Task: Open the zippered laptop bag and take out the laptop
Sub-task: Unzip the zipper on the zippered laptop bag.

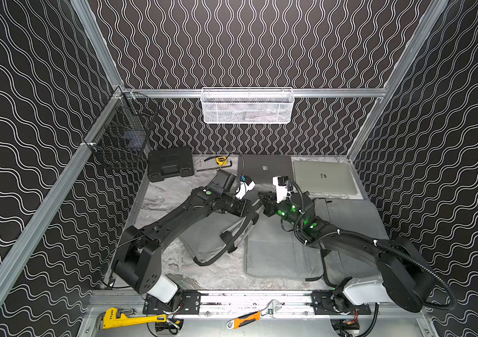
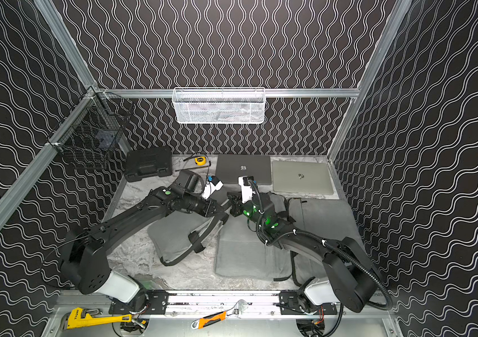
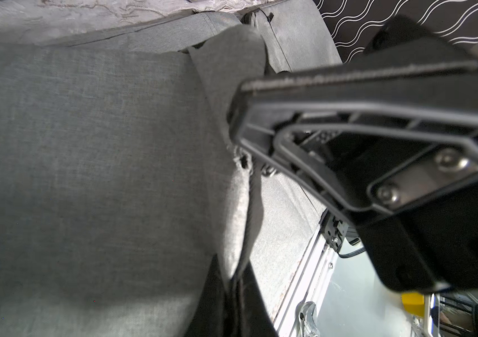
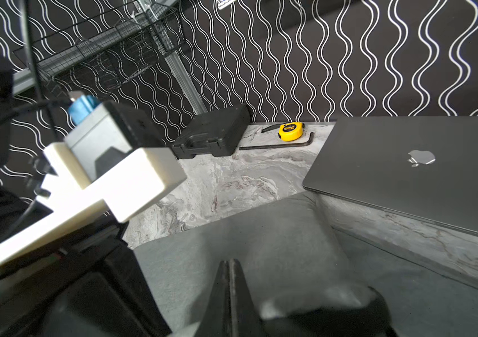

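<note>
Several grey fabric laptop bags lie flat on the table. My two grippers meet over the far end of the middle bag (image 1: pixel 272 248) (image 2: pixel 243 248). The left gripper (image 1: pixel 254 207) (image 3: pixel 236 280) is shut on a raised fold of the left bag's grey fabric (image 3: pixel 232 204), beside a zipper line. The right gripper (image 1: pixel 261 197) (image 4: pixel 229 264) is shut with nothing visible between its fingers. It hovers well above the table, close to the left gripper and facing it. The bag's inside does not show, so the laptop in it is hidden.
A dark grey closed computer (image 1: pixel 265 168) and a silver one (image 1: pixel 323 176) lie at the back. Other grey bags lie in the middle and at the right (image 1: pixel 348 216). A black case (image 1: pixel 170 164), tape measure (image 4: pixel 290 131) and hex key (image 4: pixel 275 146) sit back left. Baskets hang on the walls.
</note>
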Controlling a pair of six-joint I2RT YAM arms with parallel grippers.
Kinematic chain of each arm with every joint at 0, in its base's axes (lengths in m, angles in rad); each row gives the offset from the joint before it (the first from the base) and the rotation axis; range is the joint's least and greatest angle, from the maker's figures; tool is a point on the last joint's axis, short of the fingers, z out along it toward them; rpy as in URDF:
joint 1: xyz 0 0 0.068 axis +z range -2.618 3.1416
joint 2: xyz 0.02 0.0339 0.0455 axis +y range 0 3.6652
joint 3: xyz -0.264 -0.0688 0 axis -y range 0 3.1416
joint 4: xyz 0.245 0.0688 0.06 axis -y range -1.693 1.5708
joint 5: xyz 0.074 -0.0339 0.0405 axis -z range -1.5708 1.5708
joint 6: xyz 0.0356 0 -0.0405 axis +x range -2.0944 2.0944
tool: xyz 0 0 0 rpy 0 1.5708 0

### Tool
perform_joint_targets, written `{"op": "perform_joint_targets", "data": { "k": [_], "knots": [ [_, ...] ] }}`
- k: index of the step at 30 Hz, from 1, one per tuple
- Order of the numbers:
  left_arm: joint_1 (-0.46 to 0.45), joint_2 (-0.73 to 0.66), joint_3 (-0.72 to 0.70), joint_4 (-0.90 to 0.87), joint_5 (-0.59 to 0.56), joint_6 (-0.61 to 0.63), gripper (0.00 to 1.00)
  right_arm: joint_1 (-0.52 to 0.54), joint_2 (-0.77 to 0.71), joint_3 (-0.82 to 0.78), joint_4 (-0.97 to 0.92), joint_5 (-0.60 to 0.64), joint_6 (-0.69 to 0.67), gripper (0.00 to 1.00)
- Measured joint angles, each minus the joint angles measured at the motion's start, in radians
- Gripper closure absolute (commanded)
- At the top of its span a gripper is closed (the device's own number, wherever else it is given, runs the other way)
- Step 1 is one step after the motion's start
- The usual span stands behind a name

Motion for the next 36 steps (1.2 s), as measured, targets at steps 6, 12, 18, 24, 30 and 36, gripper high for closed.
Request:
{"op": "perform_joint_targets", "data": {
  "k": [6, 12, 18, 24, 30, 36],
  "knots": [
    [0.0, 0.003, 0.002, 0.0, 0.008, -0.02, 1.0, 0.013, 0.0, -0.007, 0.011, -0.013, -0.018, 1.0],
    [0.0, 0.003, 0.002, -0.001, 0.003, -0.021, 0.93, 0.029, 0.011, 0.001, 0.011, -0.013, -0.019, 1.0],
    [0.0, -0.023, -0.011, 0.01, -0.026, -0.02, 0.65, 0.032, 0.03, 0.027, 0.0, -0.009, -0.012, 1.0],
    [0.0, -0.047, -0.054, 0.028, -0.052, 0.006, 0.56, 0.027, 0.035, 0.068, -0.059, 0.012, -0.007, 1.0],
    [0.0, -0.085, -0.128, 0.023, -0.094, 0.01, 0.54, 0.019, 0.043, 0.085, -0.096, 0.021, -0.007, 1.0],
    [0.0, -0.137, -0.201, 0.035, -0.113, 0.009, 0.59, 0.016, 0.046, 0.097, -0.126, 0.023, -0.007, 1.0]
  ]
}}
